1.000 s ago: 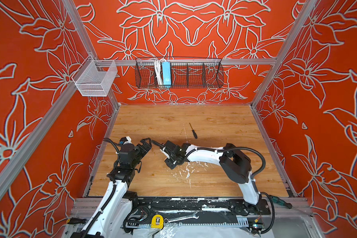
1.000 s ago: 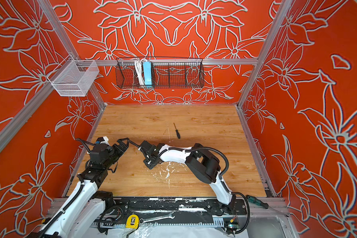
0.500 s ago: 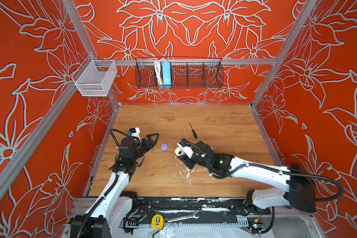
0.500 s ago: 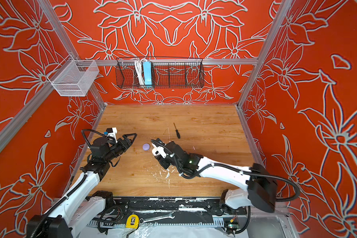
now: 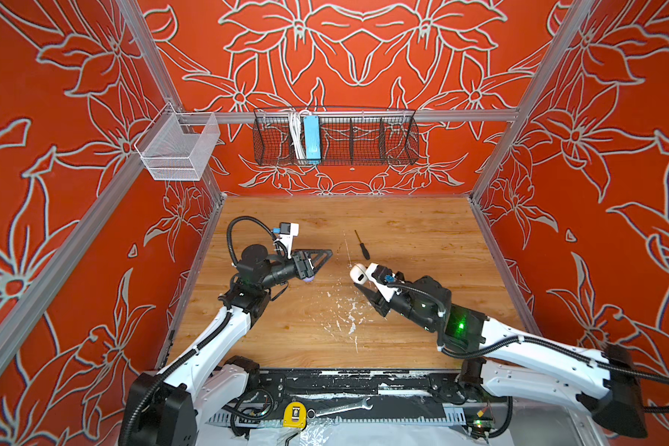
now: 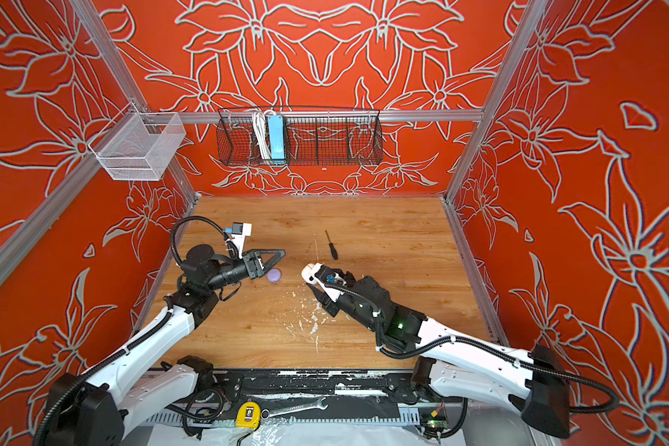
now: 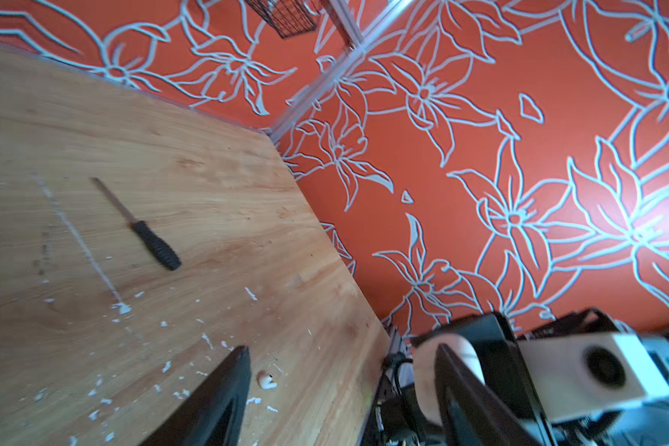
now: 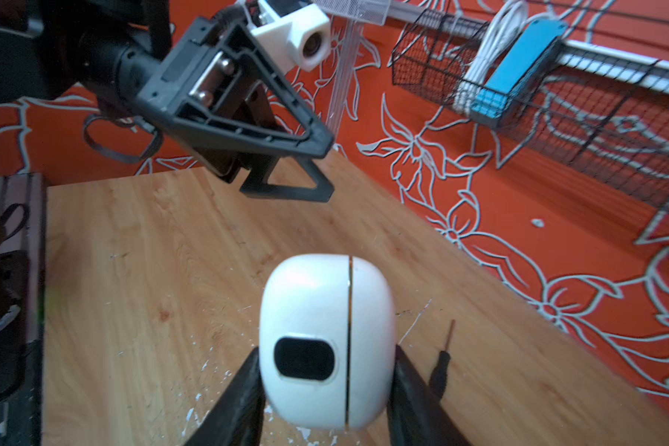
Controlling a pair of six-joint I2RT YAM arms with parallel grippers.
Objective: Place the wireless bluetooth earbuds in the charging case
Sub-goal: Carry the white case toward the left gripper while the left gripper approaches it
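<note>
**Asker:** What is nearest the robot's base?

**Describer:** A yellow tape measure [image 5: 295, 415] and a steel wrench [image 5: 340, 407] lie on the front rail [image 5: 364, 382]. Beyond them spreads a light wooden table [image 5: 402, 231] dotted with white paint flecks [image 5: 344, 312].

**Asker:** Where are the cases and claws?

**Describer:** The right gripper [image 8: 327, 359] is clamped on a glossy white pebble-shaped charging case [image 8: 317, 301], held up over the table's middle with its lid seam closed. The left gripper [image 8: 327, 168] is unclenched, with nothing between its black triangular fingers [image 8: 255, 133]. A small lavender rounded case [image 6: 274, 275] lies on the wood just beside it.

**Asker:** How would these handle?

**Describer:** The white case looks hard, smooth and light, so it is probably slippery. The right jaws seem to press the base end and lid end together, which would keep the lid shut. Holding the base alone would free it. Things as tiny as the earbuds should be light, stiff and quick to skid, so the stem seems the best hold.

**Asker:** What is unclear?

**Describer:** The earbuds themselves. One small cream curled shape [image 7: 266, 380] on the table, in the left wrist view, may be one, but among the flecks I cannot be sure. I cannot tell whether the lavender case is open. Farther back lies a black-handled screwdriver [image 5: 362, 246]. Behind it, a black wire basket [image 5: 364, 137] holding a blue power strip [image 5: 311, 139] hangs on the orange flowered wall [image 5: 364, 58].
</note>
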